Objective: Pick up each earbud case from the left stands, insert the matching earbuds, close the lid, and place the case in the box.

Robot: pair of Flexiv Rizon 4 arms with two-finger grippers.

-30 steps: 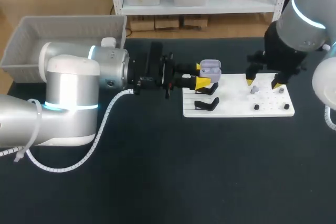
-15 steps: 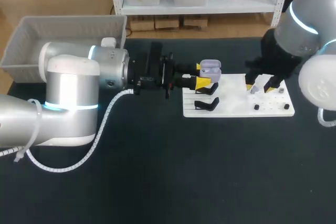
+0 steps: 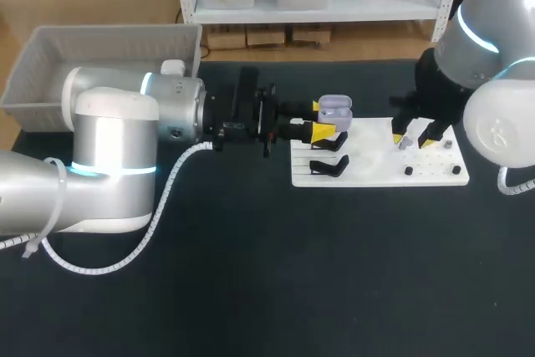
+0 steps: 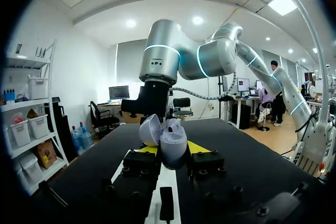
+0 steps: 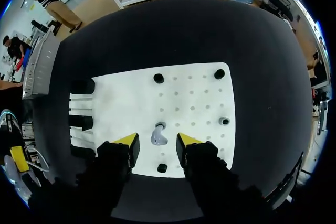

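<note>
A lavender earbud case with its lid up is held over the left end of the white board. My left gripper is shut on it. In the left wrist view the open case sits between the yellow tips. A lavender earbud lies on the board between the fingers of my right gripper. A narrow gap shows on each side, so this gripper is open. From the head camera, my right gripper stands over that earbud.
Black case stands sit on the board's left part, under the held case. Small black pegs dot the board's right part. A grey basket stands at the table's far left.
My right gripper has shifted slightly left and its fingers have narrowed around the earbud. The left arm and the case have not moved.
</note>
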